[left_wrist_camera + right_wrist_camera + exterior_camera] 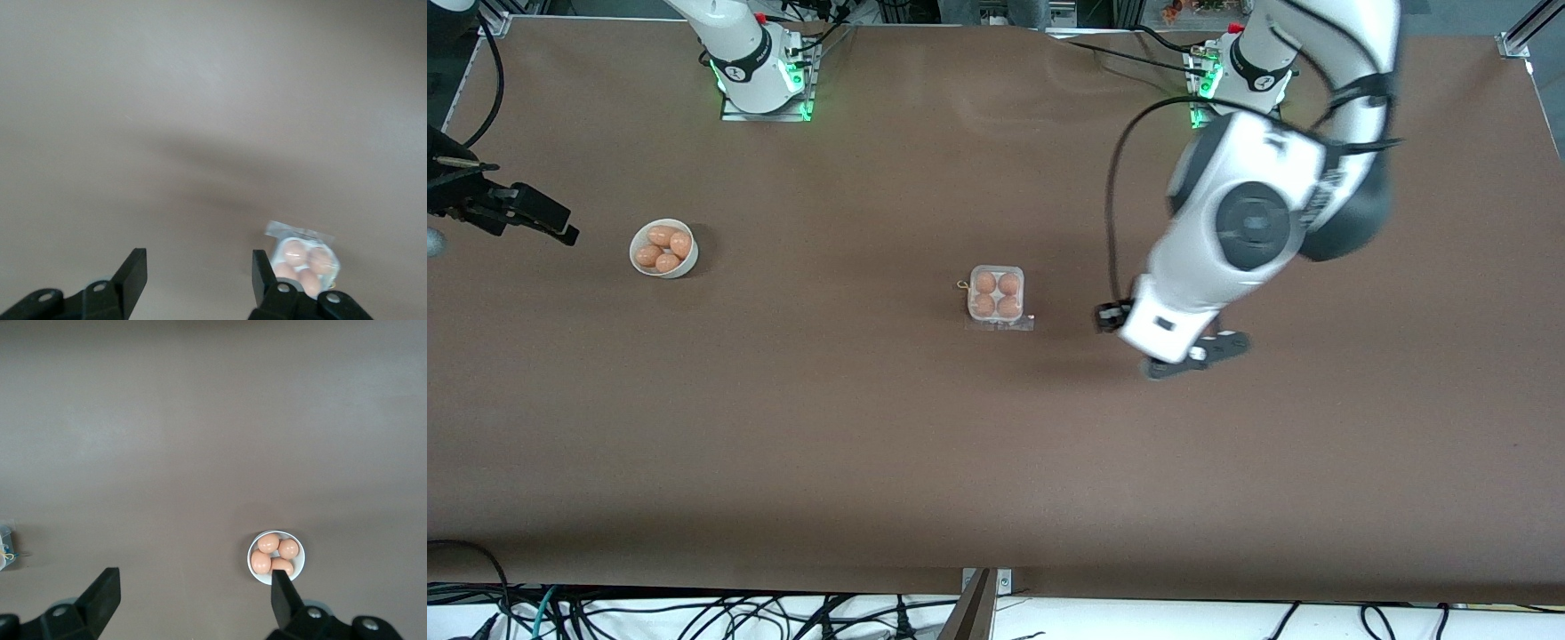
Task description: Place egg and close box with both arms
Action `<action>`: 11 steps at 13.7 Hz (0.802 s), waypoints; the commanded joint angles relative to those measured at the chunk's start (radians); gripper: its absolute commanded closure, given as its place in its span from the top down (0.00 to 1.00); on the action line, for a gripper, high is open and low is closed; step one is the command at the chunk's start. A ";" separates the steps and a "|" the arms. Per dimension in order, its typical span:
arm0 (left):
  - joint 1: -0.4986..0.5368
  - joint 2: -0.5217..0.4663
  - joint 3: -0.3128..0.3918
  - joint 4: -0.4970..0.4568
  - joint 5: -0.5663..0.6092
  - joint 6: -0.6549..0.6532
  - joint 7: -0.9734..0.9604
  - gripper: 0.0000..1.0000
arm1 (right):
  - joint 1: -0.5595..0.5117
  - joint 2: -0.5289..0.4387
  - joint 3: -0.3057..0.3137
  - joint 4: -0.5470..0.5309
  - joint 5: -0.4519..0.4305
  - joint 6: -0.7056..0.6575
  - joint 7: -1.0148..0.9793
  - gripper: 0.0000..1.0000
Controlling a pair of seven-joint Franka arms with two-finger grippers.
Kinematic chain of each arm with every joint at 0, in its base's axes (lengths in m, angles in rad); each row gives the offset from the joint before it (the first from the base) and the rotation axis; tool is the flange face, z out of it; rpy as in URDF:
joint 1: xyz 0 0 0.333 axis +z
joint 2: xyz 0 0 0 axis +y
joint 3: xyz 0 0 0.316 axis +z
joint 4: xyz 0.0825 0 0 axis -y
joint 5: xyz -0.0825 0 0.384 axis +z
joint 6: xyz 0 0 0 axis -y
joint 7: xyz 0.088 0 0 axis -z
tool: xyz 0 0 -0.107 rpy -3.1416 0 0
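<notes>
The small square white four-cell carton point(996, 295) held four upright orange-brown eggs point(997, 294), its clear lid closed over them, while the black left gripper point(199, 275) hung over bare table toward the left arm's end and the black right gripper point(195, 595) near the round white bowl point(663, 249), both with fingers spread wide and empty.

The left arm point(1254, 222) reaches out from its base and bends down over the table, its left gripper point(1199, 354) hanging high above the tabletop toward the left arm's end, fingers point(133, 273) spread wide apart with nothing between them. The right arm's gripper point(511, 212) sits up in the air at the right arm's end of the table, its black fingers point(103, 590) likewise parted wide and empty.
</notes>
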 commanded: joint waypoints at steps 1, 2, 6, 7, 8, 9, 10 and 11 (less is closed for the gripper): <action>0.097 -0.037 -0.015 0.035 0.022 -0.074 0.140 0.75 | -0.009 -0.009 0.011 -0.008 -0.013 0.007 -0.007 1.00; 0.123 -0.035 -0.013 0.061 0.022 -0.087 0.148 0.76 | -0.009 -0.008 0.011 -0.008 -0.012 0.007 -0.007 1.00; 0.151 -0.037 -0.010 0.075 0.090 -0.096 0.152 0.81 | -0.009 -0.008 0.011 -0.008 -0.012 0.007 -0.007 1.00; 0.150 -0.037 -0.019 0.074 0.181 -0.096 0.153 0.89 | -0.009 -0.008 0.011 -0.008 -0.013 0.007 -0.007 1.00; 0.151 -0.043 -0.027 0.073 0.260 -0.096 0.162 1.00 | -0.009 -0.008 0.011 -0.008 -0.013 0.007 -0.007 1.00; 0.154 -0.049 -0.036 0.063 0.305 -0.096 0.194 1.00 | -0.009 -0.008 0.011 -0.008 -0.013 0.007 -0.007 1.00; 0.163 -0.073 -0.038 0.051 0.322 -0.094 0.243 1.00 | -0.009 -0.008 0.011 -0.008 -0.012 0.007 -0.007 1.00; 0.195 -0.092 -0.041 0.040 0.321 -0.094 0.300 1.00 | -0.009 -0.008 0.011 -0.008 -0.013 0.007 -0.007 1.00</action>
